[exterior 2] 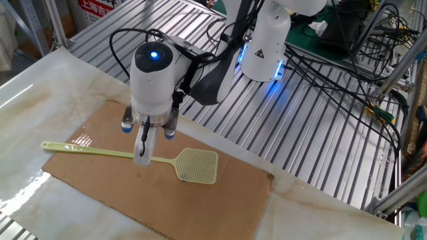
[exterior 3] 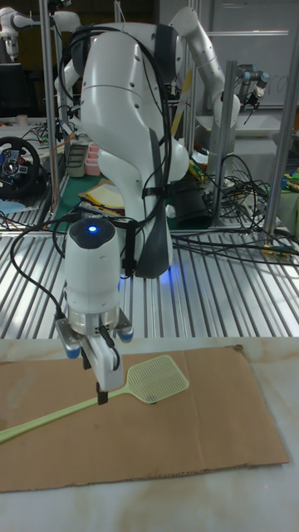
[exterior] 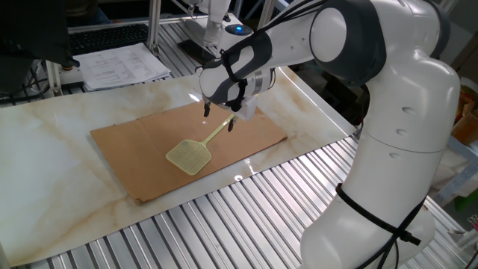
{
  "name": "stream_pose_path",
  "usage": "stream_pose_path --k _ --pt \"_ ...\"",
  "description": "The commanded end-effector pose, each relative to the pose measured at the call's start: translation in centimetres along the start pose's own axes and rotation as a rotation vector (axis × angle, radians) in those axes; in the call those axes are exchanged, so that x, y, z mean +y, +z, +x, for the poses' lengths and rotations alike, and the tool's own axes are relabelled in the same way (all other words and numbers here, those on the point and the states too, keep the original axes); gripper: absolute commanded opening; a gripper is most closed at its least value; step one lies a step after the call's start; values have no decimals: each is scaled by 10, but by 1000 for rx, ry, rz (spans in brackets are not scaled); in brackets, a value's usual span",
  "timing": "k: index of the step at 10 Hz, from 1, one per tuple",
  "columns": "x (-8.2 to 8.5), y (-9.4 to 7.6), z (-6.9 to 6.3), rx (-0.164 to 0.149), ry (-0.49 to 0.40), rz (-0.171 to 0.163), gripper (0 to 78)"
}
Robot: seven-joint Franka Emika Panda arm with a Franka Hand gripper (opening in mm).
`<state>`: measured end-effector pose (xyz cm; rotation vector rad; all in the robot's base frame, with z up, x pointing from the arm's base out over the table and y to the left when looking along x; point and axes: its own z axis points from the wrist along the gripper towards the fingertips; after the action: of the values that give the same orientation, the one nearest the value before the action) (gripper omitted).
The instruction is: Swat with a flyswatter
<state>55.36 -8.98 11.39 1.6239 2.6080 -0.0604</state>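
The arm (exterior: 388,112) is glossy white with dark grey joints; black cables (exterior 2: 200,50) run along it, and a blue light (exterior 2: 154,55) glows near the wrist.

Bright even overhead light, sharp fixed views, glare on marble table (exterior: 45,149), tall view dimmer, slightly soft

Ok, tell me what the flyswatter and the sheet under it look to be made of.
The flyswatter: probably plastic, pale yellow-green, with a moulded mesh head and a thin smooth handle. The sheet: looks like cardboard, matte brown, with rough cut edges.
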Motion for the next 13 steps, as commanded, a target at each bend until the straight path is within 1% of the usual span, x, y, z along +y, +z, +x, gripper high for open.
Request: stream_pose_path --k 1,2,13 --pt "1 -2 -1 29 22 -14 774" --pt "1 -2 -1 20 32 -13 26" --pt "1 -2 -1 20 32 -13 26"
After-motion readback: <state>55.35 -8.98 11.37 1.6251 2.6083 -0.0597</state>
